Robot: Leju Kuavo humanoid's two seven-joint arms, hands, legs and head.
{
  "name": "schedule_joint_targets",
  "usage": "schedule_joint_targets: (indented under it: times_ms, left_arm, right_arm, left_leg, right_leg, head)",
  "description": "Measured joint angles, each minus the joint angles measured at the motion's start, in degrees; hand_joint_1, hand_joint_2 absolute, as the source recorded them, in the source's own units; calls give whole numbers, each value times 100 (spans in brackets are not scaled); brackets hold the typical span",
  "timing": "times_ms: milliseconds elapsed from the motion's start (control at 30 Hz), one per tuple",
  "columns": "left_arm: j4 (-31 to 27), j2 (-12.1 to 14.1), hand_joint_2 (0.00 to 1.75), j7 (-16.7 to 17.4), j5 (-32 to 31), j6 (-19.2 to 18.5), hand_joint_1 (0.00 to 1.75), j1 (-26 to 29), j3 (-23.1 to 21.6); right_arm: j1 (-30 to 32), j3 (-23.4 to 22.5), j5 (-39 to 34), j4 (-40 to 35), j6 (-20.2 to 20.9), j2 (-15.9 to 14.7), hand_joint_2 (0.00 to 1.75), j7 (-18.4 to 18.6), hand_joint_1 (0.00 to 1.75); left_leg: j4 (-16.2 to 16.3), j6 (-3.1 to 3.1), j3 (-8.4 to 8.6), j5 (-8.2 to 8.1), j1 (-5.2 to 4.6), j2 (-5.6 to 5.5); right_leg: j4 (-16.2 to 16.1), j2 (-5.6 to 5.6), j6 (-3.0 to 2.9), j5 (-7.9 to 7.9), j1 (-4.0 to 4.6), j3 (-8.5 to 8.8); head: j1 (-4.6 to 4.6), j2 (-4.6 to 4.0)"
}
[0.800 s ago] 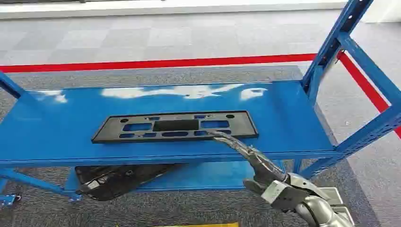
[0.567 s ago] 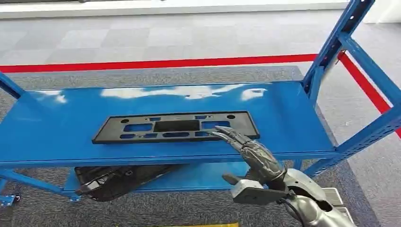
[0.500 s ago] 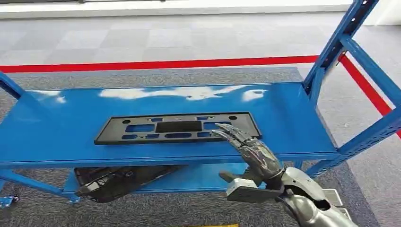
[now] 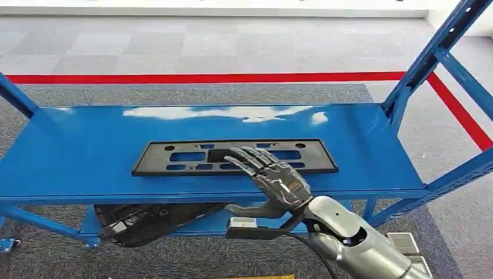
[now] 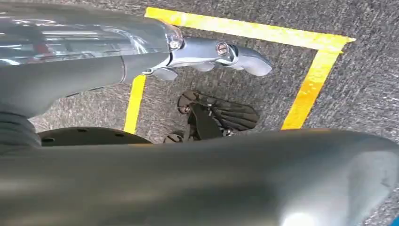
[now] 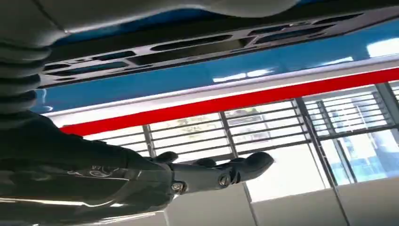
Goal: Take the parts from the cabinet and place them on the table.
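While lying flat on the blue metal shelf (image 4: 75,157), the long black perforated plastic panel (image 4: 174,157) is looking light, stiff and slippery; a hold along its near edge is seeming best. The right hand (image 4: 273,177) is hovering above it, fingers spread, holding nothing.

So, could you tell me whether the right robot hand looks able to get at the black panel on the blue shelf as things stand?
Probably yes. The right robot hand is over the near edge of the black panel, fingers spread above its middle. The panel lies flat on the blue shelf with nothing on top of it.
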Motion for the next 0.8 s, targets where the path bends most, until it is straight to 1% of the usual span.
schedule_joint_targets:
  times_ms: [100,167,567,800]
  left_arm:
    - [-2,0,0,13,-17,-4,0,-2,-26]
    - [-2,-4,0,17,-17,-4,0,-1,-39]
    - [0,-120,0,61,24,-22,0,-4,-39]
    - [0,-173,0,85,30,-81,0,-12,-39]
  right_arm:
    - [-108,114,48,192,0,114,175,59,0]
    - [-137,155,52,273,0,146,175,74,0]
    - [-104,269,118,419,155,113,175,175,0]
    - [-101,365,365,507,299,103,175,280,0]
  left_leg:
    - [0,0,1,0,1,-1]
    - [-1,0,3,0,5,-1]
    - [-5,-1,4,0,30,0]
    - [-5,-1,3,0,29,0]
  right_leg:
    - [0,-1,20,-5,1,-1]
    - [2,-1,22,-6,6,-3]
    - [8,0,18,-13,29,-7]
    - [8,0,18,-12,28,-5]
  head:
    - [0,0]
    - [0,0]
    - [0,0]
    - [0,0]
